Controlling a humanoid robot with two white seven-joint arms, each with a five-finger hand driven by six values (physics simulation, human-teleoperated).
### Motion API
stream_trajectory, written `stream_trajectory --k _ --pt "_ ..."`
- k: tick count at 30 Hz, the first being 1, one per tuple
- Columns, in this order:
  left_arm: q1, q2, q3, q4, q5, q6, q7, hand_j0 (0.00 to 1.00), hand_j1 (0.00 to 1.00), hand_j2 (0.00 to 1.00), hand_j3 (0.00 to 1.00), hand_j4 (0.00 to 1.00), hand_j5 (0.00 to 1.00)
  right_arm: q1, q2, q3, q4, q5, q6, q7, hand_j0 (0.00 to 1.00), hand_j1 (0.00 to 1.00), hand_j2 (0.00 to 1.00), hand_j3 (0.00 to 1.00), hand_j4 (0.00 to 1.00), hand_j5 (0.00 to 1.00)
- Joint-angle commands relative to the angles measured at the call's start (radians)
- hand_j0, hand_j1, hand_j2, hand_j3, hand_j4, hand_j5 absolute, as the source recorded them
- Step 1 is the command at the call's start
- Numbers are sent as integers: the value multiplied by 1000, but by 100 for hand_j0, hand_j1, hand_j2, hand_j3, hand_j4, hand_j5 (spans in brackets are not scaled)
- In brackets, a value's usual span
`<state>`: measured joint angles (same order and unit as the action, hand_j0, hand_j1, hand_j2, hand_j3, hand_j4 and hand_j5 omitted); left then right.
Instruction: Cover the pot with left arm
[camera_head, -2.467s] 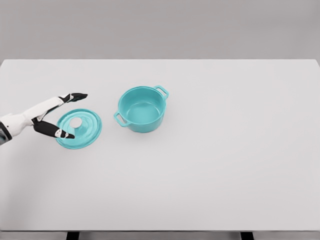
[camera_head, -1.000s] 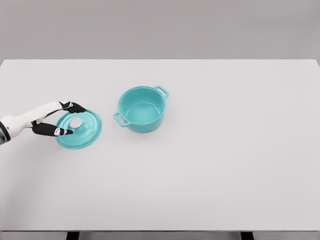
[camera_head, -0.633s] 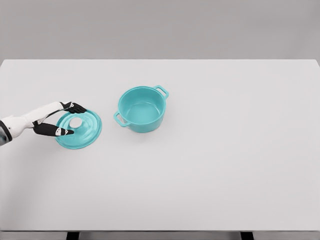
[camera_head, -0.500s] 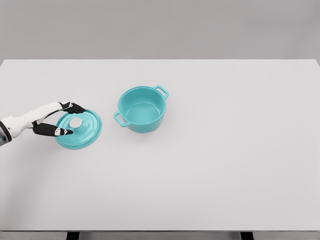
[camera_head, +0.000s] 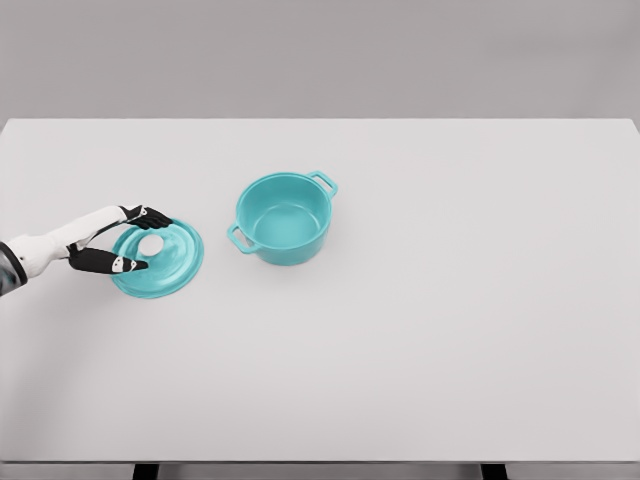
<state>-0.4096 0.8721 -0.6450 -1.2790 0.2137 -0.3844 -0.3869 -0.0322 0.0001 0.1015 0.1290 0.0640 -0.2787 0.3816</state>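
While the left hand (camera_head: 118, 240) sits over the blue lid (camera_head: 158, 259) lying flat on the desk (camera_head: 420, 330) beside the open pot (camera_head: 284, 217), fingers (camera_head: 150, 217) apart round the white knob (camera_head: 150, 245), squeeze gently, lift straight.

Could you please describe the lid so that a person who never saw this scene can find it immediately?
On the white table, look left of the middle for the open teal pot with two handles. Further left, apart from the pot, lies the lid, with the left hand at its left edge. It is the only flat round teal thing, with a pale knob in its middle.
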Motion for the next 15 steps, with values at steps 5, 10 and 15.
stream_trajectory --k 5,10,15 --pt "2 1 1 0 6 1 0 75 75 75 75 75 75 -2 0 0 0 0 0 0 100 100 100 100 100 100" --pt "3 2 1 0 6 1 0 75 75 75 75 75 75 -2 0 0 0 0 0 0 100 100 100 100 100 100" --pt "3 1 1 6 6 1 0 73 73 73 73 73 73 0 0 0 1 0 0 0 100 100 100 100 100 100"
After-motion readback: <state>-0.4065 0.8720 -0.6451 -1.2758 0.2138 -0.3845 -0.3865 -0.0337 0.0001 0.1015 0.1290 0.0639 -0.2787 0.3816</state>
